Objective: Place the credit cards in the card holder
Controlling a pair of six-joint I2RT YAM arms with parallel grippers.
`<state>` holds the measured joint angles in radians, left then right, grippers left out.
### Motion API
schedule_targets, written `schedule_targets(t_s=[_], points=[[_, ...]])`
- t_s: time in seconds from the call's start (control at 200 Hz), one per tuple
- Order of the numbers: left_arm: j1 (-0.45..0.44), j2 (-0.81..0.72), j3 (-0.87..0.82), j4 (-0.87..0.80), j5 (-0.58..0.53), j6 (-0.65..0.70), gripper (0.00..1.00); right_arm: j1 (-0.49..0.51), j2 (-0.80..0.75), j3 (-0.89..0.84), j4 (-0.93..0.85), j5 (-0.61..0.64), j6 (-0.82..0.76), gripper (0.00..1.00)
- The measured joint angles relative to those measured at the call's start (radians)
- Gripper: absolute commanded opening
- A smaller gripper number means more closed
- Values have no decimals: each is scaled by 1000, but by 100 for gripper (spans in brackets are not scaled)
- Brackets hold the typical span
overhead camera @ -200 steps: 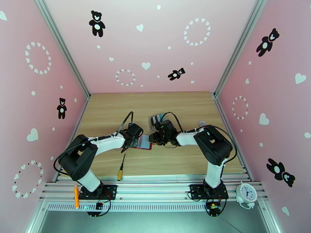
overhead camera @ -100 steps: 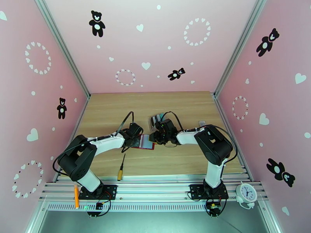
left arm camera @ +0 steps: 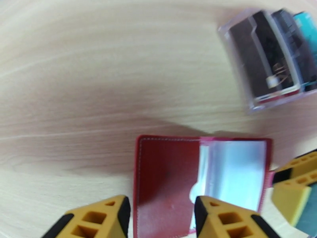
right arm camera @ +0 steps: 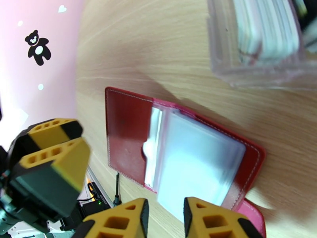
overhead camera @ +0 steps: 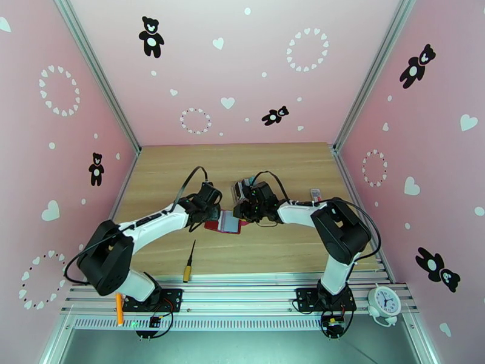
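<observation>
The card holder [overhead camera: 225, 224] lies open on the table, dark red, with clear sleeves on its right half [left arm camera: 233, 175]. The credit cards stand in a clear slotted rack [overhead camera: 240, 189]: a black card [left arm camera: 269, 64] and a teal card [left arm camera: 307, 24] show there. My left gripper [left arm camera: 160, 223] hovers open over the red left flap [left arm camera: 162, 175], at the holder's left edge [overhead camera: 210, 212]. My right gripper [right arm camera: 164, 219] is at the holder's right edge [overhead camera: 245, 212], its jaws narrowed on the rim of the sleeve stack [right arm camera: 194, 159].
A screwdriver [overhead camera: 189, 262] lies on the near table left of centre. A small item [overhead camera: 315, 192] sits right of the rack. An orange pen [overhead camera: 119, 304] and a white clock [overhead camera: 384, 301] rest on the front rail. Pink walls close in three sides.
The left arm has stretched out lower and its gripper has drawn slightly back off the holder's left side. The right gripper has shifted a little right and farther. The holder lies about where it was.
</observation>
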<state>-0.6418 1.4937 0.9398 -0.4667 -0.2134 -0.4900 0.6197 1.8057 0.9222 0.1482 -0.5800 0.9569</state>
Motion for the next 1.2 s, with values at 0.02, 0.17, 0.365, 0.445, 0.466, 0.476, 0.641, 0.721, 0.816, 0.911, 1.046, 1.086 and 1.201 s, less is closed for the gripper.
schedule_targets(t_s=[0.02,0.17,0.365,0.445,0.466,0.476,0.641,0.721,0.816,0.911,1.046,1.086,1.201], points=[[0,-8,0,0,4,0,50,0,0,2,-3,0,0,30],[0,-64,-8,21,78,-2,49,0,1,26,-11,1,-8,30],[-9,-110,-97,100,158,-23,51,5,9,66,-56,23,-31,29],[-10,-115,-144,124,181,-30,51,13,12,91,-99,45,-51,29],[-10,-115,-156,131,186,-31,52,16,13,99,-110,52,-57,29],[-10,-115,-161,134,189,-32,52,16,13,102,-115,53,-58,29],[-10,-116,-220,176,226,-46,53,40,19,153,-191,101,-102,29],[-10,-116,-237,201,234,-45,53,48,27,170,-216,122,-118,29],[-10,-115,-248,224,237,-45,55,52,43,182,-243,140,-132,29],[-10,-109,-253,246,238,-46,57,55,63,188,-262,155,-145,29],[-10,-89,-262,273,241,-46,58,55,83,194,-296,177,-158,29],[-10,-84,-266,274,241,-46,58,55,86,196,-302,181,-164,29],[-10,-66,-271,274,240,-45,60,56,93,206,-312,193,-171,29]])
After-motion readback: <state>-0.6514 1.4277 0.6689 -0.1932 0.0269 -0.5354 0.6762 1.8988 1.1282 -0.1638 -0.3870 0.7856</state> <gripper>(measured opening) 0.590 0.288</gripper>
